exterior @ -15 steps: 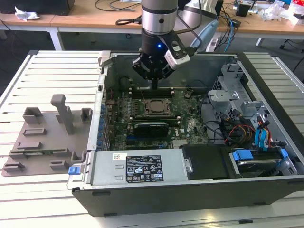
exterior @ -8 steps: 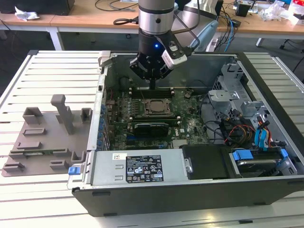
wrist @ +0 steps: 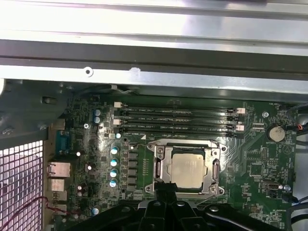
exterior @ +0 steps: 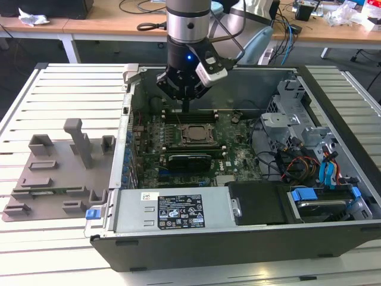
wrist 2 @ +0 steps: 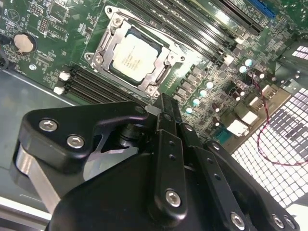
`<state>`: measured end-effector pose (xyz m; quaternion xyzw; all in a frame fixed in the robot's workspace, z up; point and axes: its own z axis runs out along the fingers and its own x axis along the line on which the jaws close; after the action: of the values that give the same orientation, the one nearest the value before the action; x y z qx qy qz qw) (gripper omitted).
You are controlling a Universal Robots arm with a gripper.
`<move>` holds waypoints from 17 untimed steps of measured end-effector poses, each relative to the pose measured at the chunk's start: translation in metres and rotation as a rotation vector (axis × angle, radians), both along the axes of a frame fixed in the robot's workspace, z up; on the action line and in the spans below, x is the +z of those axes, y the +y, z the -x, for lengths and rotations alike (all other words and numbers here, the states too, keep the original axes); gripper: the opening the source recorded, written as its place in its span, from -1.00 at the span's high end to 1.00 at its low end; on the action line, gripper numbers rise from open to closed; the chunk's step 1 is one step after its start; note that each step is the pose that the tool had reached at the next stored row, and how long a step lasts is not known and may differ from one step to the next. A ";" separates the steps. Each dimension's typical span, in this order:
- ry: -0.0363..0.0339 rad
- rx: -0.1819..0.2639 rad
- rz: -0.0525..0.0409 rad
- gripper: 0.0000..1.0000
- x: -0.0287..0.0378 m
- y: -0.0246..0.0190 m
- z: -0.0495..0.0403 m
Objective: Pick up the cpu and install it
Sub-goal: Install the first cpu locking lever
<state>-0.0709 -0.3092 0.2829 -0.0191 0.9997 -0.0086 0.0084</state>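
Gripper (exterior: 186, 107) hangs just above the motherboard (wrist: 240, 163), fingers pressed together, holding nothing. One cpu (wrist: 188, 171) sits in its socket (wrist 2: 136, 54), beside four memory slots (wrist: 178, 120).

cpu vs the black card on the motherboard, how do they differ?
Shape: the cpu is a small flat square; the black card is a long rectangle.
Colour: the cpu has a pale silver-grey top; the card is black.
Seating: the cpu lies flat inside a metal socket frame; the card stands along the board nearer the front, with no frame around it.
Shared: both sit on the green motherboard inside the open computer case.
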 end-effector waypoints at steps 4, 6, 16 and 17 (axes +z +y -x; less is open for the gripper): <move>0.0000 0.000 0.0001 0.79 -0.0001 0.0002 0.0055; 0.0000 0.000 0.0000 0.79 -0.0001 0.0003 0.0074; -0.0001 0.000 -0.0001 0.79 -0.0191 0.0223 0.0404; 0.0000 0.000 -0.0001 0.79 -0.0199 0.0241 0.0405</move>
<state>-0.1113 -0.2851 0.2630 -0.0193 0.9997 -0.0086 0.0084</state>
